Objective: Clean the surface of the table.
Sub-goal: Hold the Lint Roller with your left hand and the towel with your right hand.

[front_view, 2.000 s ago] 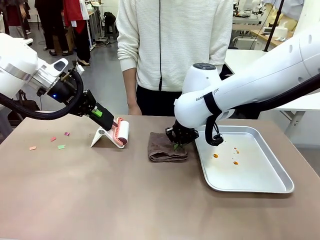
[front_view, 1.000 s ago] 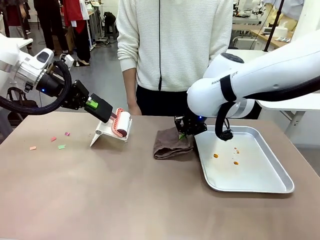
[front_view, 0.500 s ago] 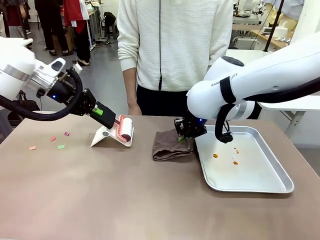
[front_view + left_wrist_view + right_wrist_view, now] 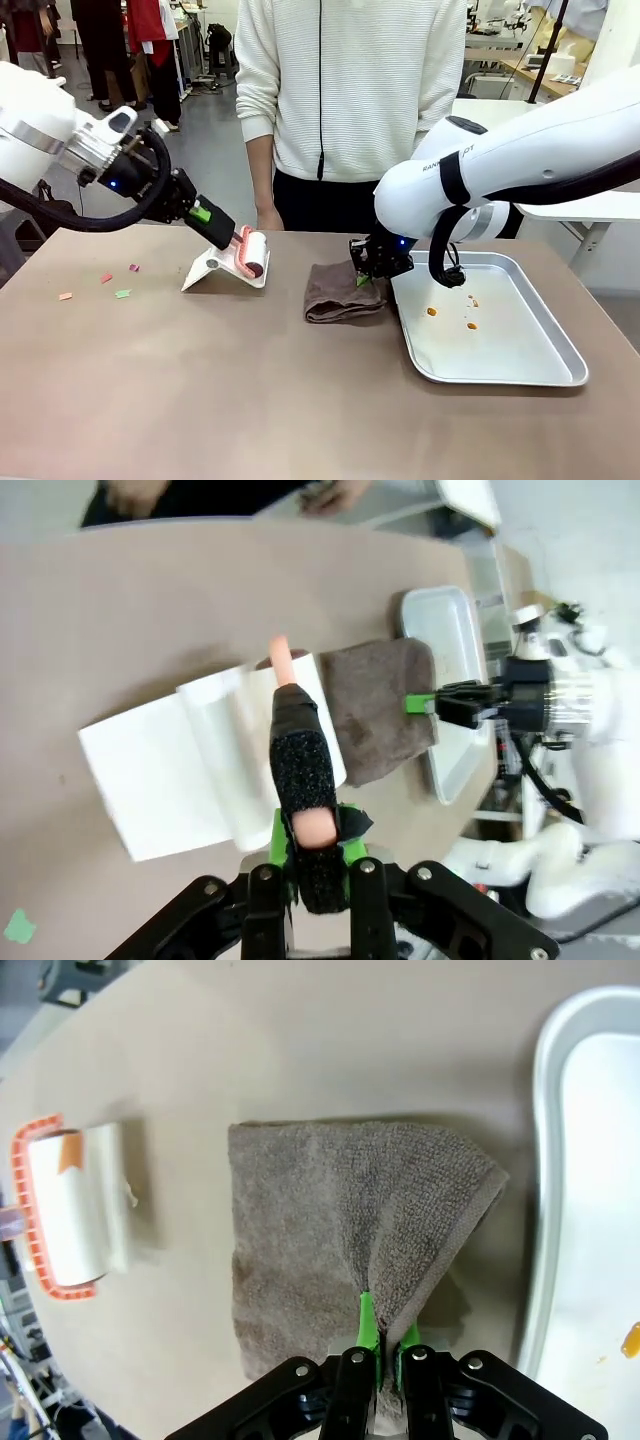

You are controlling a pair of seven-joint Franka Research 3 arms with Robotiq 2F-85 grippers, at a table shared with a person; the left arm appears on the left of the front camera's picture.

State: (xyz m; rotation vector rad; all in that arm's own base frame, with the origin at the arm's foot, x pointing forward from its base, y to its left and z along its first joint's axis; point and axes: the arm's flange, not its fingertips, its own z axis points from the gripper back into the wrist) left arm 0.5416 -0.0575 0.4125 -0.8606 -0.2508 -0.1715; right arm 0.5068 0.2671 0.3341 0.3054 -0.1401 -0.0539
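The left hand (image 4: 216,223) is clamped shut on the handle of a lint roller (image 4: 248,256). In the left wrist view its green pads (image 4: 279,838) squeeze the black-wrapped part of the handle, w/ the pink tip poking out beyond. The roller's drum sits on the right slope of a white holder (image 4: 203,272). The holder rests on the surface (image 4: 250,400), left of ctr and near the far edge. The arm slants down to it from the left.

The right hand (image 4: 368,272) is pinched shut on a fold of a brown cloth (image 4: 338,296). In the right wrist view the fold rises to a peak btw the green pads (image 4: 366,1322), and the rest of the cloth lies flat on the surface. The cloth sits just beside the left rim of a metal tray (image 4: 545,372); can't tell if they touch. A few orange bits (image 4: 432,311) lie in the tray's left half.

Further out, holder and cloth are near each other but apart, w/ bare surface btw them. Small paper scraps (image 4: 123,293) in pink, green and orange lie on the surface's left part, apart from the holder. The surface is matte brown-grey, spans the lower part of the front view and carries everything. A person (image 4: 350,90) in a white top stands at its far side.
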